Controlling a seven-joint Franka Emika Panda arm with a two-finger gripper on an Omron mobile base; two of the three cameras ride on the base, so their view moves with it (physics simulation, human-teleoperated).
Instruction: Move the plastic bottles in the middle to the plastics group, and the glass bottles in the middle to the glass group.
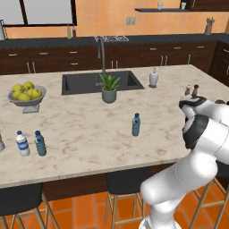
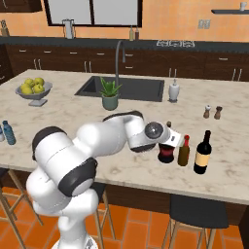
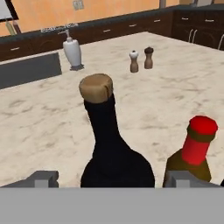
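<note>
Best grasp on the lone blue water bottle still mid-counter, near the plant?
Grip the blue water bottle around its mid body, coming in level from the front counter edge. It stands upright, slim and round, so the open gripper should span it easily. The counter around it is bare, with the potted plant well behind, so a side approach looks unobstructed.

We are looking forward and down over the tabletop (image 1: pixel 89 125) from behind the arm in two views, one from its left, one from its right. Both are taking in the sink (image 1: pixel 100 81) (image 2: pixel 121 87) and the potted plant (image 1: pixel 109 88) (image 2: pixel 110 94). From the hand, we are looking close along the near-black bottle (image 3: pixel 114 144), toward the soap dispenser (image 3: pixel 72 52).
</note>
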